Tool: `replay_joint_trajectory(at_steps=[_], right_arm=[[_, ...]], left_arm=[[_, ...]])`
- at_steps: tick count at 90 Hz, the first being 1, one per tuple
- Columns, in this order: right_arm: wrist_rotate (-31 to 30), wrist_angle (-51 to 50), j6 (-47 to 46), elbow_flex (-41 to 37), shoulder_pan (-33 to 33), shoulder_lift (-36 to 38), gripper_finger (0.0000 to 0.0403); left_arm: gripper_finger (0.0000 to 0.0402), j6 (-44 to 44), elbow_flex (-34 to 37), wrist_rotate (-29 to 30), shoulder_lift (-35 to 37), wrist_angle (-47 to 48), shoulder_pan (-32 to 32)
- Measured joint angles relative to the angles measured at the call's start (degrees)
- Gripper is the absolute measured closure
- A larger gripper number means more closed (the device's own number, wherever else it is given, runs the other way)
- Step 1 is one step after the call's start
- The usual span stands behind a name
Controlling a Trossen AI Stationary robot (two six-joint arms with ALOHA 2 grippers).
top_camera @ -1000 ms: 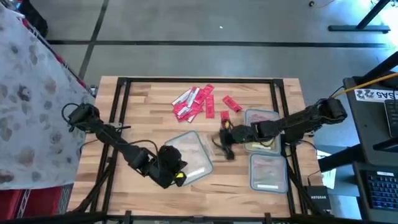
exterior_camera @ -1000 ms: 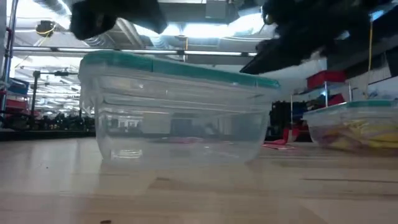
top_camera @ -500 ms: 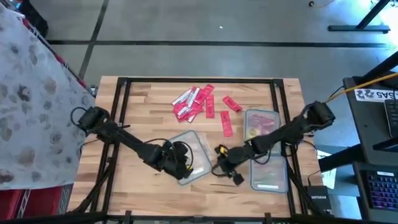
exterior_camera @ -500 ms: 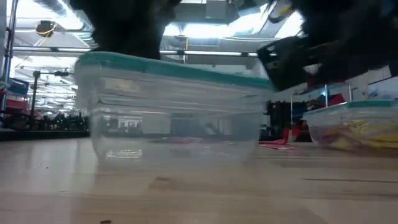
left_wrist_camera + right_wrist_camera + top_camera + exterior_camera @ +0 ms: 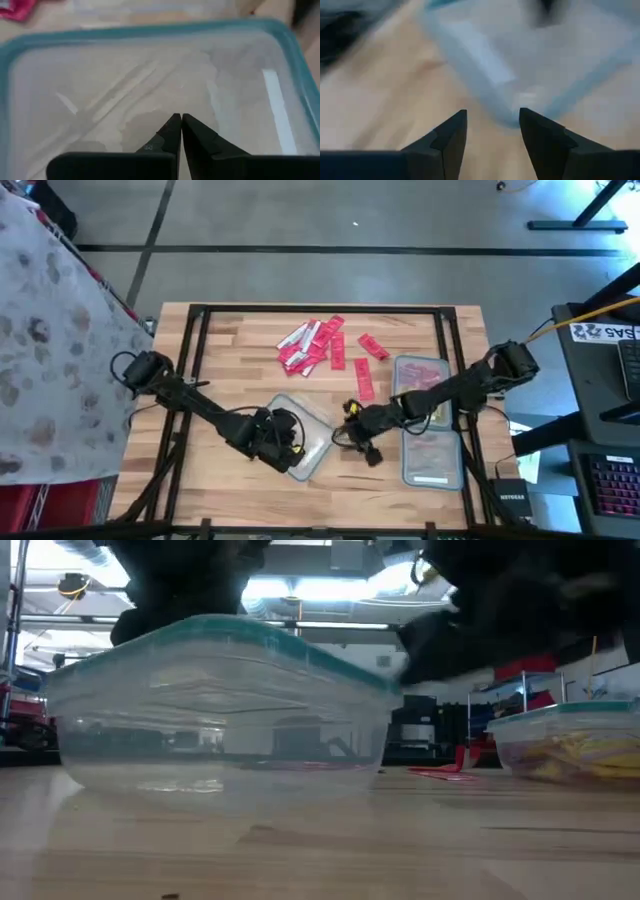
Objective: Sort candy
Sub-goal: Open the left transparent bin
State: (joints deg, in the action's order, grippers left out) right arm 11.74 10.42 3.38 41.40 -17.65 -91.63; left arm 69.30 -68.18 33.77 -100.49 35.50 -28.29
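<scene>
Fingers [image 5: 540, 145] (right, parted) over blurred tub [image 5: 530, 65]

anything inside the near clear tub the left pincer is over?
Nothing visible: the left wrist view shows a bare floor in the teal-rimmed tub under the shut left pincer. The arm covers one end from above. The red candy lies loose on the table.

Both arms reach low toward the table's middle, the left gripper [image 5: 180, 131] with fingers pressed together, the right gripper [image 5: 492, 131] spread apart.
</scene>
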Motion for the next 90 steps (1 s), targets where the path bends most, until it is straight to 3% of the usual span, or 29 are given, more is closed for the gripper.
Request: replay_joint_trajectory(at_steps=[4,10,37,44,67,74,90], right_arm=[[3.21,0.40,-1.13,-0.96,-0.02,-0.50,0.0233],[2.92,1.96,-3.08,-2.57,-0.04,-1.25,0.0233],[-18.47,13.00,-4.63,-3.57,0.96,-3.80,0.0233],[-20.68,13.80,-4.68,-3.57,2.43,-3.32,0.0233],[-10.76,7.39,-7.70,-3.70,4.66,-3.94,0.0233],[-7.08,10.10,-7.84,-3.59,4.54,-5.25,0.0233],[-6.57,18.87,-9.27,-3.60,5.02,-10.09,0.0233]], left_arm=[[0.0401,0.05,0.00,0.63,0.00,0.08,0.09],[0.0401,0.13,0.00,1.05,-0.30,-0.10,0.59],[0.0401,-0.76,0.89,1.97,-0.20,0.80,1.36],[0.0401,-2.05,0.12,2.10,0.47,0.52,1.36],[0.0401,-3.98,-1.46,3.88,1.82,-1.30,1.51],[0.0401,-3.65,-1.51,3.68,0.70,-2.41,1.42],[0.0401,-2.06,-1.53,2.24,-4.03,-4.13,1.34]])
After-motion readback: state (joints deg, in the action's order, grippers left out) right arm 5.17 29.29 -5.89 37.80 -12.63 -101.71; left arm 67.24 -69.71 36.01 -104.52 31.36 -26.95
